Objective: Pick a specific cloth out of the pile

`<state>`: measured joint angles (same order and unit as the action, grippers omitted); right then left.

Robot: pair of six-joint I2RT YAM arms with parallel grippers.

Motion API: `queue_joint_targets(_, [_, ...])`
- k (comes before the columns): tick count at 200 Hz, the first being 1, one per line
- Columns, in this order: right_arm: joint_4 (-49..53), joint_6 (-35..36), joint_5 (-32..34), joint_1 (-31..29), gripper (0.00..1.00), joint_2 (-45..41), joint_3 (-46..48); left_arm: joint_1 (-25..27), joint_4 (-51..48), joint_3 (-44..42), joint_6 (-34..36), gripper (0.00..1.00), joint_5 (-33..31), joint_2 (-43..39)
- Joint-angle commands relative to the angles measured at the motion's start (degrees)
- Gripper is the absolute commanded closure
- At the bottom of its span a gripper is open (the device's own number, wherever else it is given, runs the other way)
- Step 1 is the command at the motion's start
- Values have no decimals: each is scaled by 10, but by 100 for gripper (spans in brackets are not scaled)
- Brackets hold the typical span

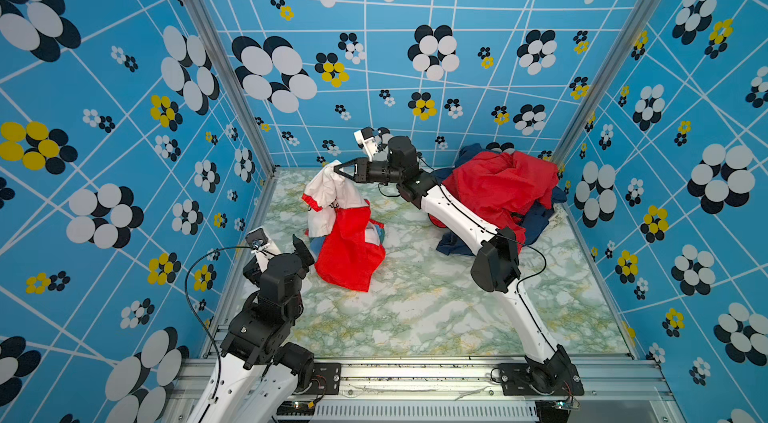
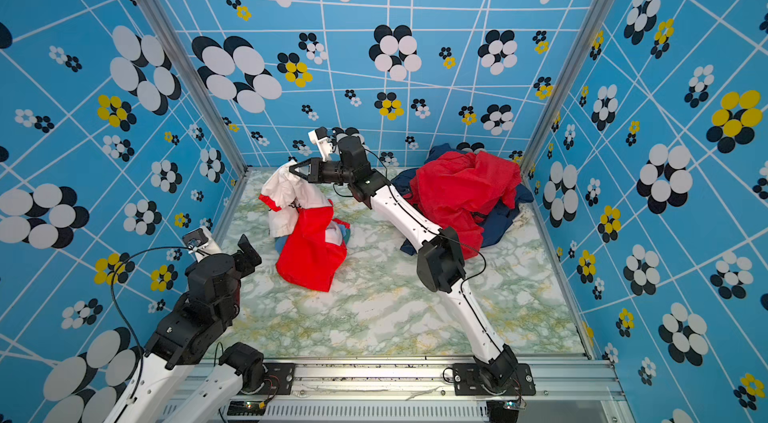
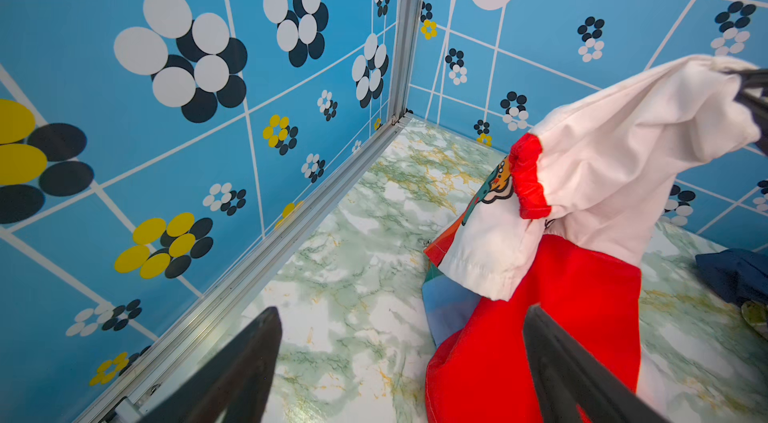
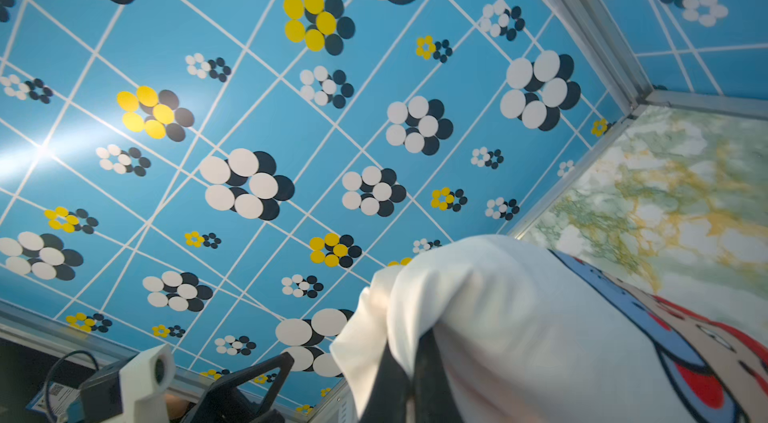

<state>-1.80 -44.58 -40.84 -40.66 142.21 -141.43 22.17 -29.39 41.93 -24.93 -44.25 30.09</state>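
1. While the right gripper (image 1: 337, 170) is clamped on a bunched white corner of the cloth (image 1: 345, 234), the cloth hangs well apart from the pile (image 1: 513, 202), on the pile's left-arm side.
2. Upper white part is off the table (image 1: 415, 308). The lower red panel slumps on it, so the cloth is only half lifted.
3. Left gripper (image 3: 403, 310) is just beside the red panel, farther from the pile than the cloth. Jaws apart, holding nothing.
4. Pile: red shiny garment (image 1: 490, 182) heaped on navy garments (image 1: 457, 245). Nothing from it appears to trail to the cloth.
5. My read: separation is basically done. Step in hand is finishing the carry and set-down clear of the pile.
6. Hold the pinch until the cloth is placed. The grip is on a small fold, so a jerk could pull it free.
7. Move away from the pile or straight up, not back over it. The right forearm (image 1: 453, 209) crosses in front of the red shiny garment and could drag it; can't tell if they touch.
8. Lower smoothly so the red panel doesn't fold under, then open and back out along the fingers to avoid a snag.
9. Blue patch at the cloth's lower edge looks like its own print; can't be sure.
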Motion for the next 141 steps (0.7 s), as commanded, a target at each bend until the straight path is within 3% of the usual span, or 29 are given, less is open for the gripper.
queue_joint_targets(1, [28,28,5,-8,100,1,12,3,2,-4,-7,8,-15,4])
queue_joint_targets(30, [76,108,40,-26,100,-42,112,3,9,-9,-6,8,-13,4])
queue_joint_targets(85, [115,172,99,-52,100,-103,294,3,15,-11,-12,8,2,22])
queue_joint_targets(141, [121,154,134,-63,100,-102,379,4,14,-15,-20,8,17,27])
